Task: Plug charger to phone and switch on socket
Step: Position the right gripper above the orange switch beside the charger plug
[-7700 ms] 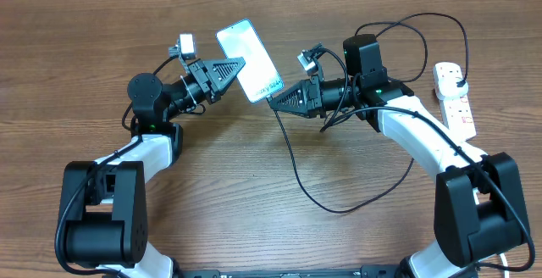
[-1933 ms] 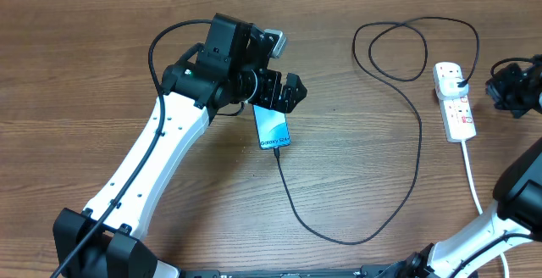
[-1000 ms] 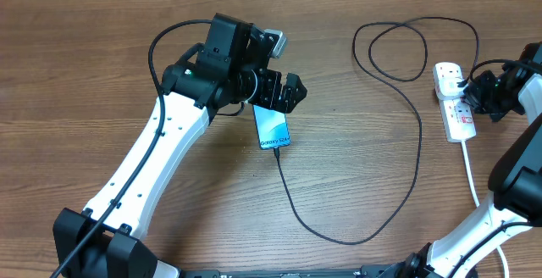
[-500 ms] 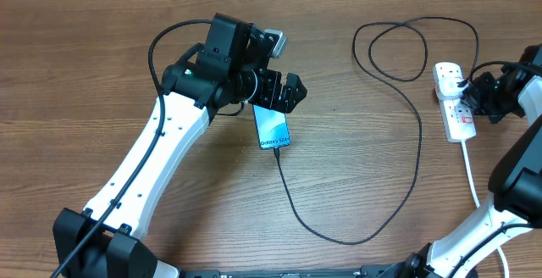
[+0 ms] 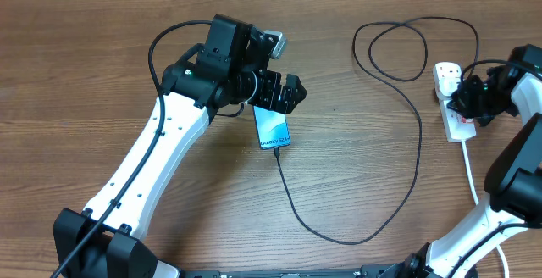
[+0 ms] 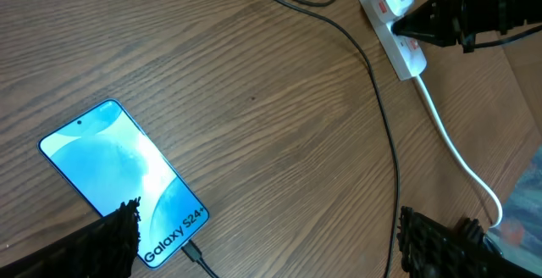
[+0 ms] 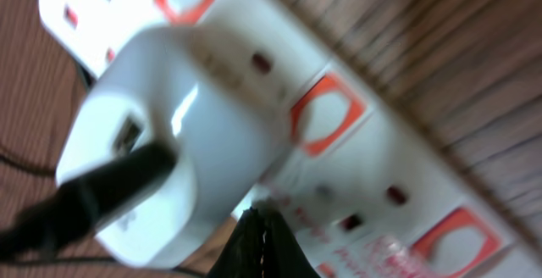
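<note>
The phone (image 5: 273, 130) lies flat on the wood with its blue screen up, and the charger (image 5: 418, 151) has its tip in the phone's lower end. The thin black cable loops right and up to a white adapter (image 7: 169, 134) plugged into the socket (image 5: 464, 128). My left gripper (image 5: 290, 93) hovers open high above the phone's top end, with both fingers (image 6: 110, 244) apart and nothing between them. My right gripper (image 7: 258, 236) is shut, its tip pressed on the socket (image 7: 364, 176) beside the adapter, near a red-marked switch (image 7: 326, 113).
The socket's white cord (image 5: 471, 185) trails toward the front right edge. The charger's slack forms a big loop (image 5: 406, 49) at the back of the table. In the left wrist view the socket (image 6: 412, 58) and the right arm sit at the top right.
My right gripper has moved right and down from the phone onto the socket's top, beside the adapter. The left arm, the phone and the cable have moved too, the phone now laid down on the table.
</note>
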### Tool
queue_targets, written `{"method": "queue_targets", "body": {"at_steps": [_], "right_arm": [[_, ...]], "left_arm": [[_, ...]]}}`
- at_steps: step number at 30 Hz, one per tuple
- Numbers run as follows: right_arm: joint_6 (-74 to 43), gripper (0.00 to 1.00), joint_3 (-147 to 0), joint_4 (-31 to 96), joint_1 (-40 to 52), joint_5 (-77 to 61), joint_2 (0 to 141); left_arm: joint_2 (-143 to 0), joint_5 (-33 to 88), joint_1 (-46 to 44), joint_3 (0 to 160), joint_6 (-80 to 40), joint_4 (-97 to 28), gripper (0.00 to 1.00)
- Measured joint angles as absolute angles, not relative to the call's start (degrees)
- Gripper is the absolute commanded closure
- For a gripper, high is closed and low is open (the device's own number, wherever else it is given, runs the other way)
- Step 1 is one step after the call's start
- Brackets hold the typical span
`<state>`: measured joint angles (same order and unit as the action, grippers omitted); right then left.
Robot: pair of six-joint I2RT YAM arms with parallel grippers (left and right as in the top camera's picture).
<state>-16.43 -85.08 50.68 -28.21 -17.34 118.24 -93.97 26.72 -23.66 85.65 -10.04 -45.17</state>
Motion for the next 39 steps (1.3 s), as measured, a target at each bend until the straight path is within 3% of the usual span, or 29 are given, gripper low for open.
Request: {"method": "queue_targets", "body": {"at_steps": [13, 39], "right_arm": [[-17.98, 0.96, -88.18, 48.56, -31.22, -9.91, 115.55], [-18.04, 0.96, -88.2, 45.89, -29.91, -10.04, 118.89]], "left_arm": [[-93.97, 26.72, -23.66, 85.65, -10.04, -45.19, 0.0], [-93.97, 26.72, -23.66, 85.65, -10.04, -45.15, 0.0]]}}
